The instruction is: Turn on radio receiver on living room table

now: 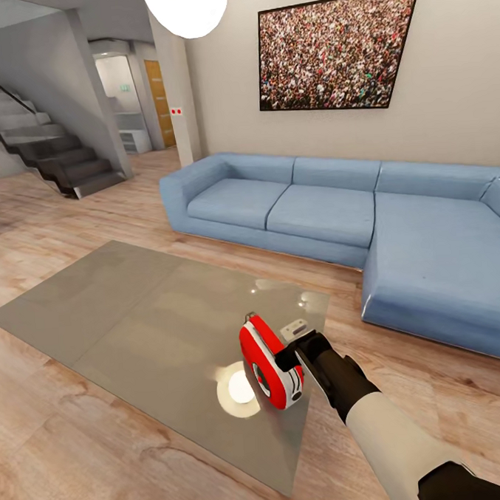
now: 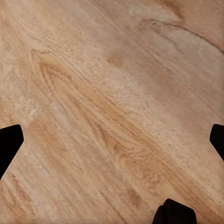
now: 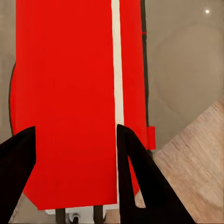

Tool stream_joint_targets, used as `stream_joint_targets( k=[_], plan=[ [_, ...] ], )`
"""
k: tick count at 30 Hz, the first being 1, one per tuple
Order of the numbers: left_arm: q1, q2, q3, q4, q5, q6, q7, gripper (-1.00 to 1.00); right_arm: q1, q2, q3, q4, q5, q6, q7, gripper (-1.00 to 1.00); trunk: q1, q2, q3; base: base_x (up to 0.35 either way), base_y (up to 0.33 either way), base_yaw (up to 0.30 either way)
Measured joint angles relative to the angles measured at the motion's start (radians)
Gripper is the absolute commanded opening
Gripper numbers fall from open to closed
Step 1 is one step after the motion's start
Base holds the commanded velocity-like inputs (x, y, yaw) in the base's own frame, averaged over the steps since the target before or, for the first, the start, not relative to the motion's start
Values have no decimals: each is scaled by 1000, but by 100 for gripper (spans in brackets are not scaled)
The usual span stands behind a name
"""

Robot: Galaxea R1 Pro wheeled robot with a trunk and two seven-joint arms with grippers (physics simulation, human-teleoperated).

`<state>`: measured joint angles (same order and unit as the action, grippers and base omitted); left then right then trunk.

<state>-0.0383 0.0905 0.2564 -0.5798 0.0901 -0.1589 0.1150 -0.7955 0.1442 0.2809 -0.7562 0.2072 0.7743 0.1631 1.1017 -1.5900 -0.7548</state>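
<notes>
Right gripper [image 1: 297,362] clamped on the radio receiver [image 1: 268,361] — black fingers [image 3: 140,182] pressed against its red body, raised just above the grey table [image 1: 135,309] near its corner by the blue sofa [image 1: 366,221]. Left gripper [image 2: 112,135] spread open over wood floor [image 2: 112,93].

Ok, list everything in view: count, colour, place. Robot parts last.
radio receiver: one, red with white band, near corner of the table
table: one, grey glossy, low, centre
white gadget: one, on table behind the radio
sofa: one, blue sectional, behind table
crowd picture: one, framed, wall above sofa
stairs: one flight, dark, far left
floor: light wood
right hand: black, fingers astride the radio
left hand: black, over floor
</notes>
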Motion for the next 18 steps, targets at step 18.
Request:
stream_joint_targets(
  k=[18],
  plan=[
    [0, -1, 0, 0, 0, -1, -1, 100, 0, 0, 1, 0, -2, 0, 0, -100, 0, 0, 0, 0, 0, 0]
  ],
)
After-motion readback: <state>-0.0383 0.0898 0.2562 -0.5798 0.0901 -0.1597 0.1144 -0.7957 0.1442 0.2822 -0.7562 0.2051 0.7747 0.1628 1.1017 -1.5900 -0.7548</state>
